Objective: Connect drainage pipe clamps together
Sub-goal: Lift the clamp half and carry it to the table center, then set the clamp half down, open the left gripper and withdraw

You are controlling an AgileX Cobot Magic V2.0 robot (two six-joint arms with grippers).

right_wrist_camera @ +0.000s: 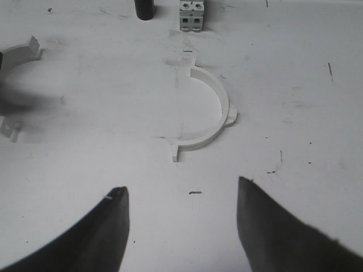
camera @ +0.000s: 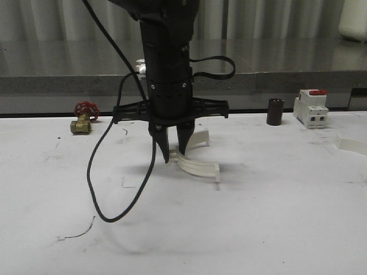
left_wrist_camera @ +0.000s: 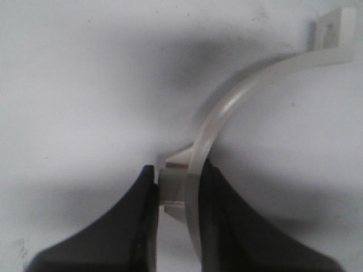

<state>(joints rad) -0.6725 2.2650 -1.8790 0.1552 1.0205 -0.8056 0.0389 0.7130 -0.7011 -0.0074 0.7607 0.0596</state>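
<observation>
- White, scuffed tabletop [camera: 275, 229] is seen in front of a grey ledge and a corrugated metal wall
- Along the back edge a brass valve with a red handwheel [camera: 84, 117], a dark cylinder [camera: 275, 112] and a white switch with a red top [camera: 310, 108] are set, all well apart from the work
- The left gripper [camera: 175, 153] is lowered to the tabletop near the middle, pointing straight down, with a black cable [camera: 100, 189] looping from it onto the surface
- In the left wrist view its fingers [left_wrist_camera: 224, 226] are closed on one clamp half [left_wrist_camera: 227, 107], pinched at the outer nub in its middle; the band arcs away from the fingers, its end tabs free
- In the front view that clamp half curves from the fingers toward the robot's right, low on the tabletop
- The other clamp half [right_wrist_camera: 207, 110] lies flat on the tabletop just ahead of the right gripper [right_wrist_camera: 181, 226], untouched
- The right fingers [right_wrist_camera: 278, 226] are spread wide and hold nothing
- Its opening is turned toward the left arm's side, where the held piece appears at the edge of the right wrist view
- Judged from this, the loose half is nearer the right arm, and the two open sides must be brought to face each other so the tabs meet
</observation>
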